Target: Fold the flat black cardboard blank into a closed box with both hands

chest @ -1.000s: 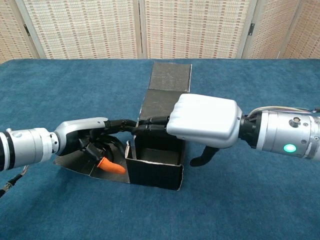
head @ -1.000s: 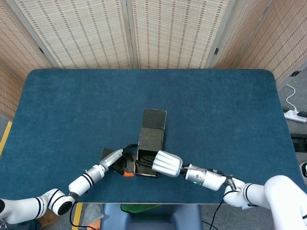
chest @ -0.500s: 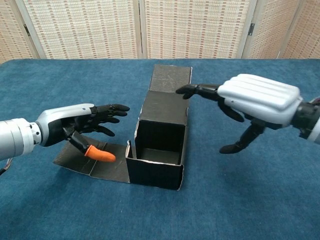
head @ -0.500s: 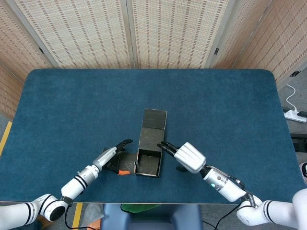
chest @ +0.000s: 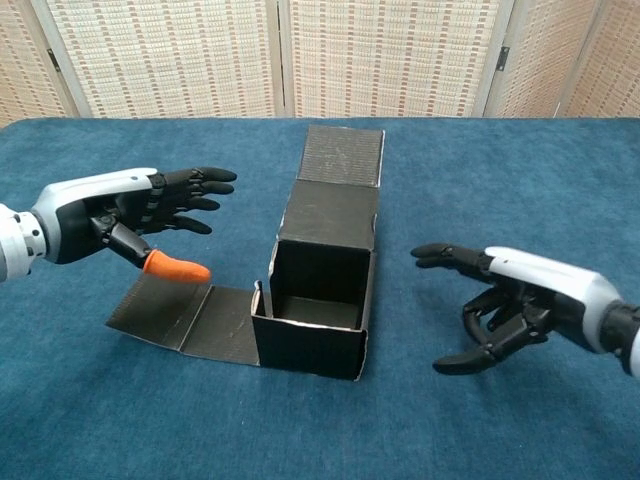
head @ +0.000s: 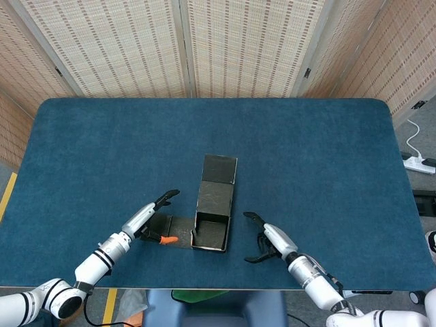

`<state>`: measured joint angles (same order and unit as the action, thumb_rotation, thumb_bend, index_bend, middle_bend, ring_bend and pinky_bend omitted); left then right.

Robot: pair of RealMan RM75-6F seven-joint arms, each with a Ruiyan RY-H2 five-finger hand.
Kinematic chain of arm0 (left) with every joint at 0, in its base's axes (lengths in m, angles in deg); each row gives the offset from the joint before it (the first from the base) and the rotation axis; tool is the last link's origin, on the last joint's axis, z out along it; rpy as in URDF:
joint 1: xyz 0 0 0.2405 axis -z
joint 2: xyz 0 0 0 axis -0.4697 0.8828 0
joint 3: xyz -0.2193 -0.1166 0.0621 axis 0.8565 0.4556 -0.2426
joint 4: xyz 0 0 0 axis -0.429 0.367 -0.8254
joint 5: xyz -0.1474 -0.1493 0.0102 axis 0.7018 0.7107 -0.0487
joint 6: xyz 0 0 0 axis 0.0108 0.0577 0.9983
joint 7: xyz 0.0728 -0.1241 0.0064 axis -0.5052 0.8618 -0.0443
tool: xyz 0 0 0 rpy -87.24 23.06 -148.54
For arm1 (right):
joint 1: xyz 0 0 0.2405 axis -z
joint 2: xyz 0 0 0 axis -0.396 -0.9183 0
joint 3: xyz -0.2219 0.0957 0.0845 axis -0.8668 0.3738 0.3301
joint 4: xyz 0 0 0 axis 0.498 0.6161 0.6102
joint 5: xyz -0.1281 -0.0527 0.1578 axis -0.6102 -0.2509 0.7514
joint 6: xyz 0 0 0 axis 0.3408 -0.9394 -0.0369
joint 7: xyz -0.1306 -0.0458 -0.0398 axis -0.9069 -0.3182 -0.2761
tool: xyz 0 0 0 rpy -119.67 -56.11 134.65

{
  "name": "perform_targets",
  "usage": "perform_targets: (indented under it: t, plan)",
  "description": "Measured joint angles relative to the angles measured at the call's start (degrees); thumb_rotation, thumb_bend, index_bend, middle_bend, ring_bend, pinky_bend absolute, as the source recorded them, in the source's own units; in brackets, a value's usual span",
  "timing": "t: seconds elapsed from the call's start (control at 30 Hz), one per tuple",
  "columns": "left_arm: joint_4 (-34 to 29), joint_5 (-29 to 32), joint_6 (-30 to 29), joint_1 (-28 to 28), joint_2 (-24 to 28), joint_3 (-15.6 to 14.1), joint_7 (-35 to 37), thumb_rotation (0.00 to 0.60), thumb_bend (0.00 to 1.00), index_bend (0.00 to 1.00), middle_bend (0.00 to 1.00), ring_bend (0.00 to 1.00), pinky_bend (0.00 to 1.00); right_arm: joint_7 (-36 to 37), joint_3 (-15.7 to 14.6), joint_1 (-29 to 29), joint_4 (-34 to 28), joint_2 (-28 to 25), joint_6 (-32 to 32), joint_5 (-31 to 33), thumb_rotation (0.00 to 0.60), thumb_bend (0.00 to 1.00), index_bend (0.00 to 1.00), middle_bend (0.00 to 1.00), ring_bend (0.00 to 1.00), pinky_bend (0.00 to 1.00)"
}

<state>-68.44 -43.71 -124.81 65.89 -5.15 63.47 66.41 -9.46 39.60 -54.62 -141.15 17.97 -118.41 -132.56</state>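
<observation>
The black cardboard box [head: 211,219] is found partly formed, near the front middle of the blue bench [head: 102,150]. In the chest view the box [chest: 318,290] is seen standing with its near end open, so that the hollow interior and floor are exposed; this opening is plainly visible from the head view too. A lid panel [chest: 343,155] is seen lying flat on the bench beyond the box, joined to its far edge. A side flap [chest: 185,317] is observed lying flat on the bench to the left of the box, creased across its middle.

The left robot hand [chest: 120,213] is seen with its fingers spread and nothing held. In the chest view it is raised above the side flap, clear of the box, with an orange thumb tip [chest: 174,267] pointing toward the box. In the head view the same robot hand [head: 148,218] is seen over the flap, but its height above the bench cannot be judged there.

The right robot hand [chest: 500,301] is seen to the right of the box, well apart from it, with fingers parted, loosely curved and empty. In the head view it [head: 267,244] is placed near the front edge of the bench.

A woven folding screen [head: 204,48] is recorded behind the bench in both views. A white power strip [head: 419,162] on the floor at the right is shown by the head view only.
</observation>
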Motion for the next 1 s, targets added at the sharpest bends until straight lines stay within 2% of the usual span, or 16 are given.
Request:
perform_targets:
  t: [0.13,0.23,0.63,1.0]
  plan:
    - [0.03,-0.08,0.01,-0.15,0.17,0.07,0.68,0.600,0.18,0.00,0.00,0.00,0.12,0.95,3.51,-0.42,0.21,4.16,3.14,4.70,0.600,0.00,0.00,0.00,0.66,1.00]
    - [0.25,-0.09,0.13,-0.24,0.23,0.12,1.59,0.600,0.18,0.00,0.00,0.00,0.12,-0.76,4.81,-0.84,1.69,7.42,3.40,6.01,0.600,0.00,0.00,0.00,0.65,1.00]
    - [1.60,-1.57,0.39,-0.47,0.64,-0.01,6.43,0.600,0.18,0.00,0.00,0.00,0.12,-10.48,8.63,-1.70,9.22,18.18,-0.31,7.17,0.600,0.00,0.00,0.00,0.64,1.00]
    - [2.95,-2.83,0.55,-0.28,0.50,-0.55,8.58,0.600,0.18,0.00,0.00,0.00,0.12,-12.49,10.56,-1.55,14.52,23.33,-1.17,7.07,0.600,0.00,0.00,0.01,0.64,1.00]
